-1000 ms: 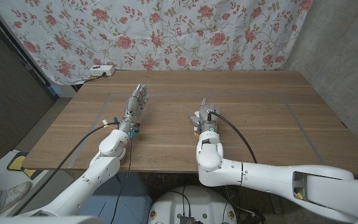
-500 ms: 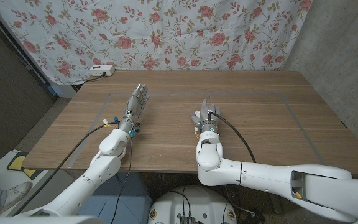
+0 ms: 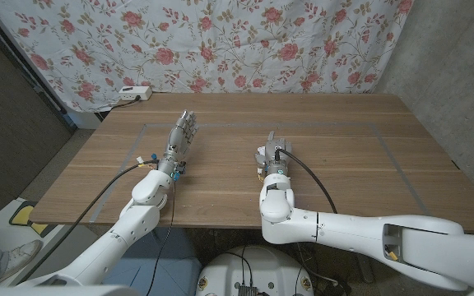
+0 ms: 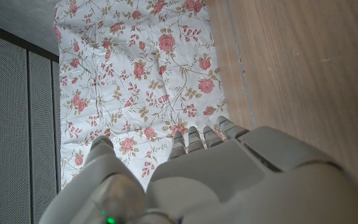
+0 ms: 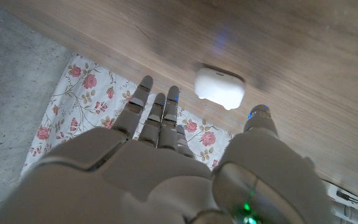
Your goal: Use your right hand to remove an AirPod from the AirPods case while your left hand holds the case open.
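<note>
Floral cloth (image 3: 220,41) hangs behind the wooden surface (image 3: 344,164). Left hand (image 3: 181,134) and right hand (image 3: 271,152) wait apart, fingers (image 5: 157,112) spread, holding nothing. AirPods case (image 5: 219,88) lies closed between the right hand's thumb and fingers; judging by this, nothing is started.

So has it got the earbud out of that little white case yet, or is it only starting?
Only starting. Nothing looks done: the white AirPods case lies closed on the wooden table, untouched. In hand: nothing; the right robot hand is open with the case between its thumb and fingers, and the left robot hand is open, off to the side. Left: gripping the case, opening it and lifting out an AirPod.
</note>
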Controlling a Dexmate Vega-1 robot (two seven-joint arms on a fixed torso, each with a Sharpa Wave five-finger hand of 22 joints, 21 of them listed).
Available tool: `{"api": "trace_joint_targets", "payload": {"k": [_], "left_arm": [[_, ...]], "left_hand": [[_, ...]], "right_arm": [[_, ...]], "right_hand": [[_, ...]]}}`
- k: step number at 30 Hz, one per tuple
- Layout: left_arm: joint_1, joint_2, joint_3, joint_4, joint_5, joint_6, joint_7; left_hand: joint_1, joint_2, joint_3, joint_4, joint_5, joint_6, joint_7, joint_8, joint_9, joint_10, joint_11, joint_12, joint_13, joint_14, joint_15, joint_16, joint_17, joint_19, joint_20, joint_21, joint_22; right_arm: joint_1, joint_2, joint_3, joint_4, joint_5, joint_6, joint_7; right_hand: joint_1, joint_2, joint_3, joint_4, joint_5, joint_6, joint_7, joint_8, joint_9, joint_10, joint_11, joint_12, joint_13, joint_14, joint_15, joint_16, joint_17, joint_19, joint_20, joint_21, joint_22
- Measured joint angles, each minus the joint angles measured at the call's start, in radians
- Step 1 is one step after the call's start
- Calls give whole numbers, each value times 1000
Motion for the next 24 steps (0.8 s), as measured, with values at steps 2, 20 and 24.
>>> {"api": "trace_joint_targets", "payload": {"k": [2,20,24], "left_arm": [[0,0,0,1,0,0,0],[2,-2,-2,6,-4,0,-1],[2,-2,-2,6,-5,0,0]], "left_hand": [[0,0,0,0,0,0,0,0,0,0,0,0,0,0,0,0,0,0,0,0,0],[0,0,0,0,0,0,0,0,0,9,-2,0,0,0,0,0,0,0,0,0,0],[0,0,0,0,0,0,0,0,0,13,2,0,0,0,0,0,0,0,0,0,0]], "right_arm": [[4,1,-3,3,9,0,-6],[29,4,-20,23,96,7,-57],[33,4,-22,25,114,10,-68]], "right_hand": [[0,0,5,-2,0,0,0,0,0,3,-3,0,2,5,-5,0,0,0,0,0,0],[14,7,10,1,-8,-13,-1,-4,0,26,-16,8,9,9,-20,4,5,6,-5,0,0],[14,7,10,1,-8,-13,-1,-4,0,26,-16,8,9,9,-20,4,5,6,-6,0,0]]}}
